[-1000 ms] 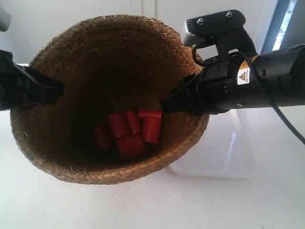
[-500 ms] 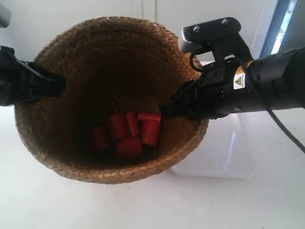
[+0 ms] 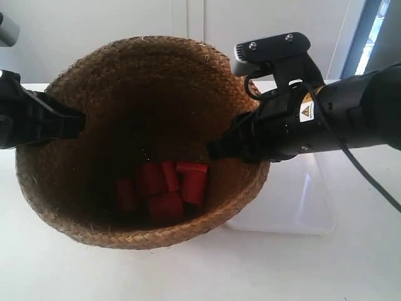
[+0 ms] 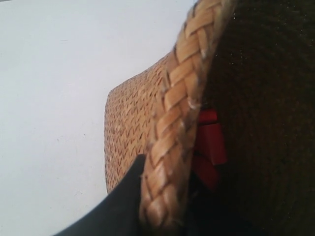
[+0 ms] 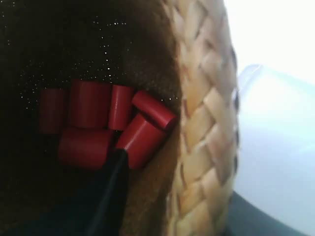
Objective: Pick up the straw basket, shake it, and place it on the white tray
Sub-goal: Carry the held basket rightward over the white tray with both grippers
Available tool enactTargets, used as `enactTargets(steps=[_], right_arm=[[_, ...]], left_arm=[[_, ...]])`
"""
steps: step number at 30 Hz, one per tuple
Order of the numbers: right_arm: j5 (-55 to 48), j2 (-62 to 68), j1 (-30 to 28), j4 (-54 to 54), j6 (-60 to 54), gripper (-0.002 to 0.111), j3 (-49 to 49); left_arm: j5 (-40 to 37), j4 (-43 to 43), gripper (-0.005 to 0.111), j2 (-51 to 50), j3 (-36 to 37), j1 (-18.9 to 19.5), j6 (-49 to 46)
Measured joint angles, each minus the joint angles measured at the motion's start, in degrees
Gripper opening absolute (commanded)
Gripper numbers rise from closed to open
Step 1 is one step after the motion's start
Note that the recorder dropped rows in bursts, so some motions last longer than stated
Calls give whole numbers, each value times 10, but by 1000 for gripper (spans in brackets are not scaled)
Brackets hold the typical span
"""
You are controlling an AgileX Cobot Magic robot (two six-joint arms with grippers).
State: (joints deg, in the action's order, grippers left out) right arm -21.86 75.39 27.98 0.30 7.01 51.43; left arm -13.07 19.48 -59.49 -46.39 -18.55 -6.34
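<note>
Basket (image 3: 81, 207) was held between the two grippers, its mouth tipped toward the exterior camera so that the dark inside showed. It was over the white table (image 3: 188, 276), beside the tray (image 3: 294, 200), and its rim overlapped the tray's near corner in the exterior view. Whether its base touched the table could not be told. A cluster of red cylinders (image 3: 164, 188) lay low inside the basket, touching one another.

The left gripper (image 3: 62, 119), at the exterior view's left, was clamped on the rim. The left wrist view showed a dark finger (image 4: 123, 201) pressed against the woven outer wall, with the braided edge just beside it. The right gripper (image 3: 235, 141), at the exterior view's right, was clamped on the opposite side of the rim. Its wrist view showed one finger (image 5: 110, 196) reaching down inside near the cylinders, the braid next to it, and the tray beyond the rim.
</note>
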Motion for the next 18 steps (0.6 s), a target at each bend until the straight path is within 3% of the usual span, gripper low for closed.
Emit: enactTargets(steps=[18], right_arm=[[9, 13, 0, 0, 0, 0, 0]], left_arm=[[0, -13, 0, 0, 0, 0, 0]])
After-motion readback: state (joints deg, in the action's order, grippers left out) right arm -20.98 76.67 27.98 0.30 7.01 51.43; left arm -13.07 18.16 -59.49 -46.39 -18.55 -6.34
